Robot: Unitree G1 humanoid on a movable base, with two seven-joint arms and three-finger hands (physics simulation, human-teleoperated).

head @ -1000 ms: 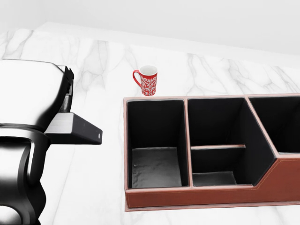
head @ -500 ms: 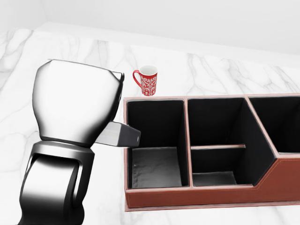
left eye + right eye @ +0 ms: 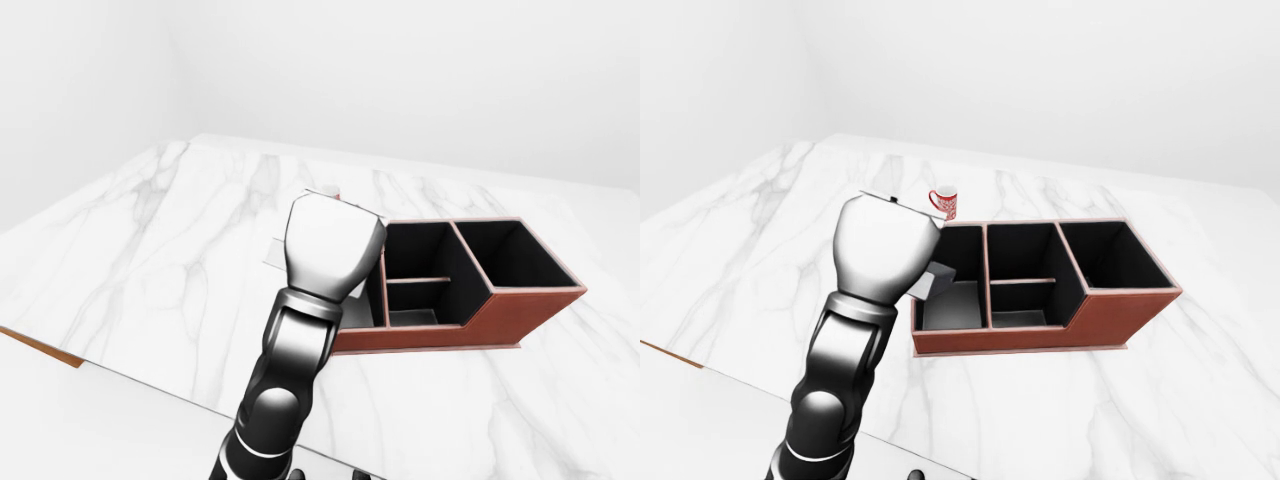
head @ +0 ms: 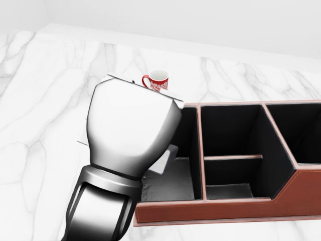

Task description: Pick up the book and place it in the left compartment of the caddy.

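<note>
The red-brown caddy [image 4: 225,211] with black insides lies at the right of the head view. My left hand [image 4: 131,131] hangs over its left compartment [image 4: 175,181] and hides that compartment's left wall. The book is a thin grey slab under the hand: one corner [image 4: 163,161] juts out above the compartment floor, and thin edges show above and to the left of the hand. The hand's white back covers the fingers, which hold the book off the table. My right hand is out of sight.
A red and white patterned mug [image 4: 158,81] stands on the marble table [image 4: 45,100] just above the caddy's left corner. The caddy's middle compartment [image 4: 228,150] has a divider, and a third compartment lies further right. The table's near edge [image 3: 150,385] shows in the left-eye view.
My left hand has carried the book rightward, from beside the caddy to over its left compartment. The caddy, the mug and the camera have stayed put.
</note>
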